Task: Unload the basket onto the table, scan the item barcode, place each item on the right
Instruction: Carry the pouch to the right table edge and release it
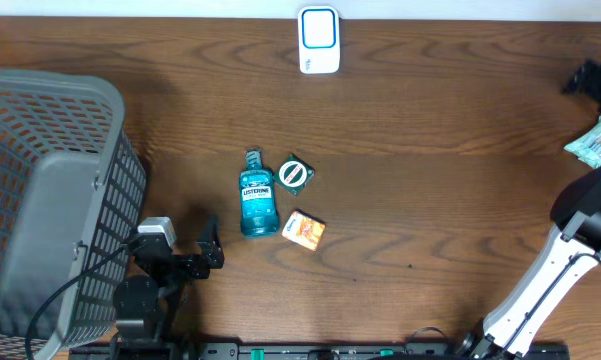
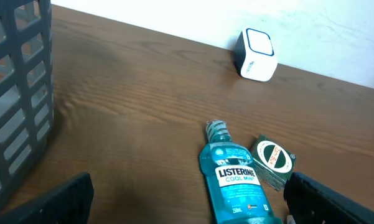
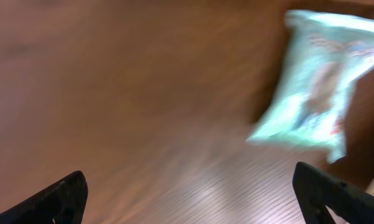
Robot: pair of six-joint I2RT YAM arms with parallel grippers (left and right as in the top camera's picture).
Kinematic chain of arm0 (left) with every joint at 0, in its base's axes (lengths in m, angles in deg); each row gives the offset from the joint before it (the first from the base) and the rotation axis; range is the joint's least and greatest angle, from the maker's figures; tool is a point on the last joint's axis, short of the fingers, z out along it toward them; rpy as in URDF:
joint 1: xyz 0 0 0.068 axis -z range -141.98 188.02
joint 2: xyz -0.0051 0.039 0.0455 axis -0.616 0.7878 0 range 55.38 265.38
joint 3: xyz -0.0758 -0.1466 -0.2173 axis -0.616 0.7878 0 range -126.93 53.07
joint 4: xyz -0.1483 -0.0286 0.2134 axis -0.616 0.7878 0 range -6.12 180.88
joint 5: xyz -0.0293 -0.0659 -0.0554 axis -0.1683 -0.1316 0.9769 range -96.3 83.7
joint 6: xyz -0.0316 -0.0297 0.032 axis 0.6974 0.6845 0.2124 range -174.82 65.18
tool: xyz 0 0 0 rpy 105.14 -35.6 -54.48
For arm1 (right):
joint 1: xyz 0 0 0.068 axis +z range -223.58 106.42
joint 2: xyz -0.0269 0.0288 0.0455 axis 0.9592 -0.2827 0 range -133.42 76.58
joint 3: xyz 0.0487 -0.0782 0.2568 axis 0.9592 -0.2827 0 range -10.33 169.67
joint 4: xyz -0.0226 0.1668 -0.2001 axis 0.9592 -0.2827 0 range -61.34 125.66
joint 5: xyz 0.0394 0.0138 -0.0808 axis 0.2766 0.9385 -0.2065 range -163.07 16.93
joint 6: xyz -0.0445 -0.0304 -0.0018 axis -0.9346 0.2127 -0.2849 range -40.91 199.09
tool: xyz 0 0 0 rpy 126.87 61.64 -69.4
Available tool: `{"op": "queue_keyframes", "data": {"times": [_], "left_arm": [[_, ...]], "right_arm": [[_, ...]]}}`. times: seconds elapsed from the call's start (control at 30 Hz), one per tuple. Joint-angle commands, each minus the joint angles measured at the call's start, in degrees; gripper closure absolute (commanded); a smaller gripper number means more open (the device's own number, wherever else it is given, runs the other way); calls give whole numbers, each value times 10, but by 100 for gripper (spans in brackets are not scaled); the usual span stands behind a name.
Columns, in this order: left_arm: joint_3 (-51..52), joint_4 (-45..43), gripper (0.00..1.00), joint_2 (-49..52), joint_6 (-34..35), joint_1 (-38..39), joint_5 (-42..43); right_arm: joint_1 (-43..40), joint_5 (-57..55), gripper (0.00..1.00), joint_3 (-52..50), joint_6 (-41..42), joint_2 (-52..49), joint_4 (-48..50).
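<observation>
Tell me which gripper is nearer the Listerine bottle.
Left. The left gripper sits just beside the base of the Listerine bottle; the right gripper is far off to the right, near a pale green packet.

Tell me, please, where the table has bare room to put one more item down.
Bare wood lies between the orange box and the pale green packet, and between the grey basket and the white scanner. Crowded: around the Listerine bottle.

"LISTERINE COOL MINT" on the mouthwash bottle (image 2: 236,183)
</observation>
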Motion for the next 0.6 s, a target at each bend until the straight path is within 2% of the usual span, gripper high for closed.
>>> {"op": "queue_keyframes", "data": {"times": [0.0,0.2,0.3,0.33,0.37,0.47,0.57], "left_arm": [[8,15,2,0,-3,-3,7],[8,15,2,0,-3,-3,7],[8,15,2,0,-3,-3,7],[8,15,2,0,-3,-3,7],[8,15,2,0,-3,-3,7],[8,15,2,0,-3,-3,7],[8,15,2,0,-3,-3,7]], "right_arm": [[36,145,1,21,54,93,-24],[125,171,1,21,124,132,-105],[187,170,1,16,116,129,-125],[207,169,1,14,94,126,-124],[251,169,1,8,0,123,-115],[322,169,1,-5,-186,116,-123],[391,169,1,-41,-304,111,-134]]}}
